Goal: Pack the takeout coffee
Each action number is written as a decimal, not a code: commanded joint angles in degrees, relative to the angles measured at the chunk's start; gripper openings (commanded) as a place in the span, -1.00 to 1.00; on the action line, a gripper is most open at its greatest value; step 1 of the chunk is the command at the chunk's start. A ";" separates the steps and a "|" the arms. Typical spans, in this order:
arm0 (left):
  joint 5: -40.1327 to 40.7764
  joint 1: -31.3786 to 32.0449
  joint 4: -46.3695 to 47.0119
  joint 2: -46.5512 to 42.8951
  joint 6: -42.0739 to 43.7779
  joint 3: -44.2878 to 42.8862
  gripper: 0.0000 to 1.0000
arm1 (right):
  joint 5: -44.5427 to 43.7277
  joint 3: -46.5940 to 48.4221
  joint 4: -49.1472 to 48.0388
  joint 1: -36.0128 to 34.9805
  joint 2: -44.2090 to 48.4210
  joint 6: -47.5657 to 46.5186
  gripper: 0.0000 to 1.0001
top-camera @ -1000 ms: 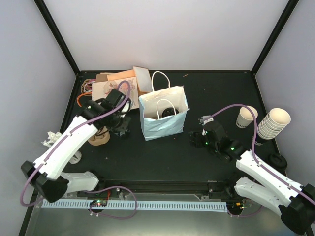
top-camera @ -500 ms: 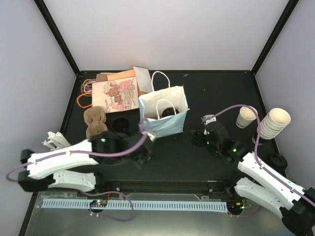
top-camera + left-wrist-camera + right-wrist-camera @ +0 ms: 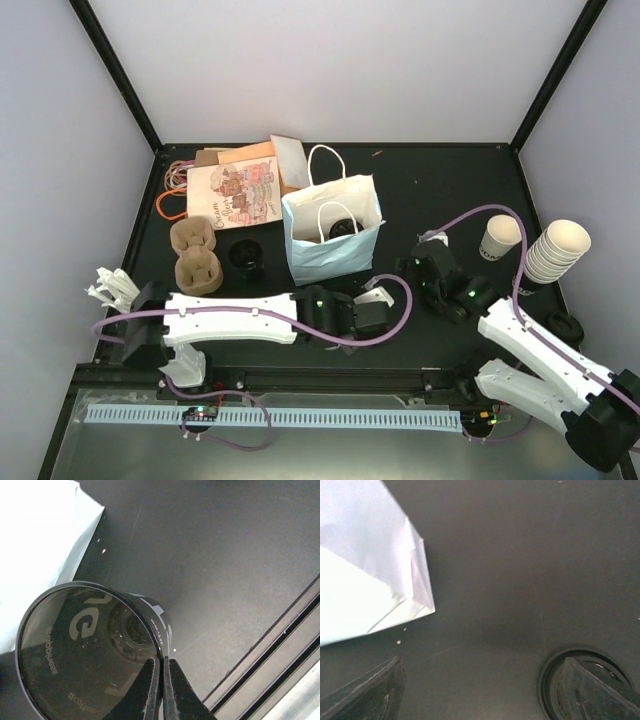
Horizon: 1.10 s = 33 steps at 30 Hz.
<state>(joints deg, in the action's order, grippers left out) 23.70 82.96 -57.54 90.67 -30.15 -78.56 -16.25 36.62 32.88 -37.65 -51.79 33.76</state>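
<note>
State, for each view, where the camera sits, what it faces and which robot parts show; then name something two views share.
Top external: above and behind the bases, facing down on the black table; the left arm and right arm show.
Left wrist: on the left arm, facing past its shut jaws, which pinch a dark cup's rim.
Right wrist: on the right arm, facing down at the table between open jaws.
Shared: the paper bag shows in all three.
</note>
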 commanded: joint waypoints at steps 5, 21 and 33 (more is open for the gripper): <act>-1.22 -2.51 10.67 6.39 8.77 -1.53 -0.97 | -2.79 4.16 7.01 6.42 -2.14 4.22 0.91; -5.52 -3.48 12.19 14.64 9.76 -3.73 -0.96 | 5.17 1.69 8.91 13.85 -3.41 9.73 1.00; -5.98 -3.49 9.96 14.75 9.60 -6.12 -0.20 | 4.50 1.67 10.32 13.82 -2.70 9.56 1.00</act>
<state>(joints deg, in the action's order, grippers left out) 18.06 79.46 -46.61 105.49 -20.40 -81.54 -11.73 38.50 42.92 -24.27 -55.02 42.37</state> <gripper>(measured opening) 0.343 0.999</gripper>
